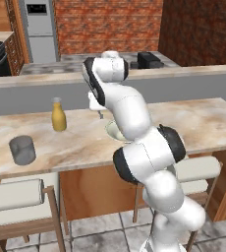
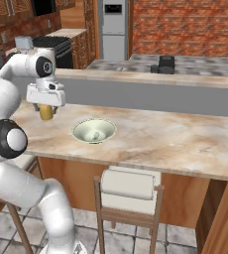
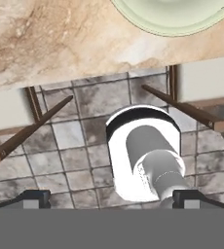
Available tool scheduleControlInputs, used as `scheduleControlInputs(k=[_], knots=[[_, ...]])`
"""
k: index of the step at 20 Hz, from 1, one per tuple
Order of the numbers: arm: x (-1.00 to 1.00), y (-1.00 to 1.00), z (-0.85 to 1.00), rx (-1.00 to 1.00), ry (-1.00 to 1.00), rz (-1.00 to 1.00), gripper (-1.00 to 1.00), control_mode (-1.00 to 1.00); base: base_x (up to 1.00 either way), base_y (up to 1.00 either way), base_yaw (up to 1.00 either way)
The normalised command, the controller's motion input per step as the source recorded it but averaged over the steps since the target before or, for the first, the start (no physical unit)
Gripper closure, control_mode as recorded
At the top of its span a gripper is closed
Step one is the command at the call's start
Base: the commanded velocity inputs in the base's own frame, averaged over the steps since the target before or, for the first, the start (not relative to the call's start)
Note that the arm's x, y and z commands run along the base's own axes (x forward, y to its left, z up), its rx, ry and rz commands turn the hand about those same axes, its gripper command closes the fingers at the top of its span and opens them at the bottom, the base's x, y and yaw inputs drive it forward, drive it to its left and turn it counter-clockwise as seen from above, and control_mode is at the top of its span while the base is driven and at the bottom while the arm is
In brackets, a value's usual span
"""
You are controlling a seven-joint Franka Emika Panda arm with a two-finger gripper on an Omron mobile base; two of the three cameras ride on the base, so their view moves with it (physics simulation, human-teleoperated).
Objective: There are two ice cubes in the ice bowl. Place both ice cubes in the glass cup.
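The ice bowl, pale green and shallow, sits on the marble counter, and something small and whitish lies at its middle; I cannot make out separate ice cubes. In the left base view the ice bowl is mostly hidden behind my arm. The glass cup, a grey tumbler, stands far left near the counter's front edge. My gripper hangs above the counter to the left of the bowl, open and holding nothing. The hand view has its fingertips spread wide and only the bowl's rim at the top.
A yellow bottle with a white cap stands between cup and bowl, just behind the gripper. White-cushioned stools stand under the counter's front edge. A dark appliance sits on the back counter.
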Motion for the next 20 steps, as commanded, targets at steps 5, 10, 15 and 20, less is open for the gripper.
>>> scheduleControlInputs(k=[5,10,15,20], knots=[[0.01,-0.43,-0.03,0.17,-0.03,0.01,-1.00,-1.00,0.00,0.00,0.00],[0.01,-0.03,-0.19,0.05,0.00,0.00,-1.00,-1.00,0.00,0.00,0.00],[0.03,0.00,-0.30,0.00,-0.01,0.00,-1.00,-1.00,0.00,0.00,0.00],[0.08,-0.02,-0.41,-0.01,-0.13,0.00,-1.00,-1.00,0.00,0.00,0.00]])
